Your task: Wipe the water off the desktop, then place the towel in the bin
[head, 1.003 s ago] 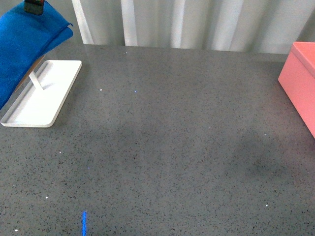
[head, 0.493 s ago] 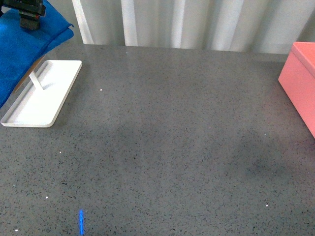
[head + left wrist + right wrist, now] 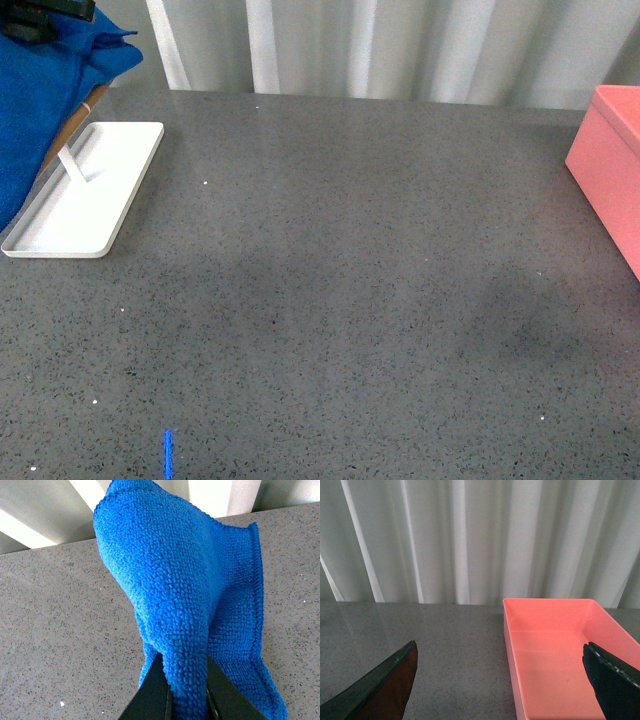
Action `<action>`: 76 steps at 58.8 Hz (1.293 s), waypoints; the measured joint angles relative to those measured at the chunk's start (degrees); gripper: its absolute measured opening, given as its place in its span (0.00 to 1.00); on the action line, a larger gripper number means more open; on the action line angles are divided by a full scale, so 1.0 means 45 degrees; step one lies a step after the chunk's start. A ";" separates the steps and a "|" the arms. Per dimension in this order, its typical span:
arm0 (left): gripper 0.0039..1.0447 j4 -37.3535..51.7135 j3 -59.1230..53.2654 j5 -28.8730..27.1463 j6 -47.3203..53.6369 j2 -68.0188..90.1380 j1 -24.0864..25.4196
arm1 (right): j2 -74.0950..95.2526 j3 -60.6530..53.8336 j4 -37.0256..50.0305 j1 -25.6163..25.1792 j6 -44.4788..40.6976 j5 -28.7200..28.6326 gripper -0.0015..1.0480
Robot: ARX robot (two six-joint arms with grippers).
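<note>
The blue towel hangs at the far left of the front view, over the left end of the white tray. My left gripper shows only as a dark part at the top left corner, shut on the towel. In the left wrist view the towel is pinched between the black fingers and drapes over the grey desktop. The pink bin stands at the right edge of the desktop. My right gripper is open and empty, with the bin in front of it.
A flat white tray with a wooden rod lies at the left of the desktop. Pale curtains hang behind the far edge. A short blue mark shows near the front edge.
The towel and my left gripper have moved left and a little up, uncovering more of the wooden rod. The bin and tray have not moved.
</note>
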 joint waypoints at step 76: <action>0.04 0.4099 -0.4911 0.2939 -0.9068 -0.7140 -0.7252 | 0.4192 0.1418 0.3492 -0.3395 -0.2419 -0.8170 0.93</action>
